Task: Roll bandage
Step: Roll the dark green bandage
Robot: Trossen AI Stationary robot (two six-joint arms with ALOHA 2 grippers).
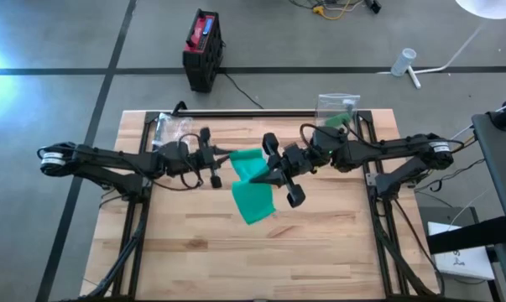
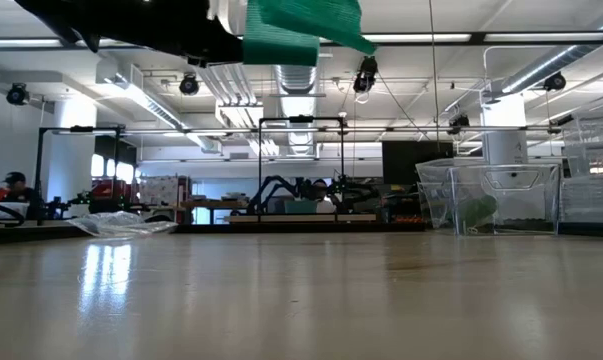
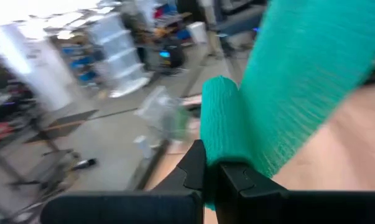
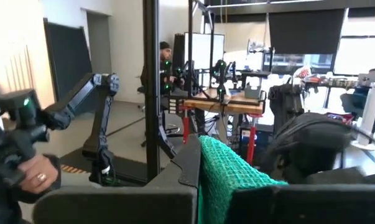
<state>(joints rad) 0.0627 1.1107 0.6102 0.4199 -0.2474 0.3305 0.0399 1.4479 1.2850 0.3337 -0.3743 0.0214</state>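
Note:
The green mesh bandage [image 1: 251,189] hangs in the air over the middle of the table, between my two grippers. My left gripper [image 1: 226,159] comes in from the table's left and is shut on the bandage's rolled-up end [image 3: 221,118]. My right gripper [image 1: 263,172] comes in from the right and is shut on the flat strip [image 4: 227,171]. A loose length of strip [image 1: 254,208] spreads toward the near edge. In the low view the bandage [image 2: 301,28] shows at the top, well clear of the tabletop. My left gripper pinches the bandage's rolled end [image 3: 219,152] between its two fingers, level, from the table's left. The roll stands up past the fingertips, and the wide strip [image 3: 311,68] runs from it toward my other gripper, clear of the table. My right gripper pinches the strip [image 4: 213,163] between its two fingers, level, from the table's right. Several gathered layers of mesh stick out past the fingertips. The bandage is lifted clear, with its loose length [image 1: 254,208] hanging free.
A crumpled clear plastic bag [image 1: 173,126] lies at the table's far left. A clear container [image 1: 336,111] with something green in it stands at the far right. A person's hand [image 4: 32,173] shows in the room beyond. The table's near half [image 1: 261,260] is bare wood.

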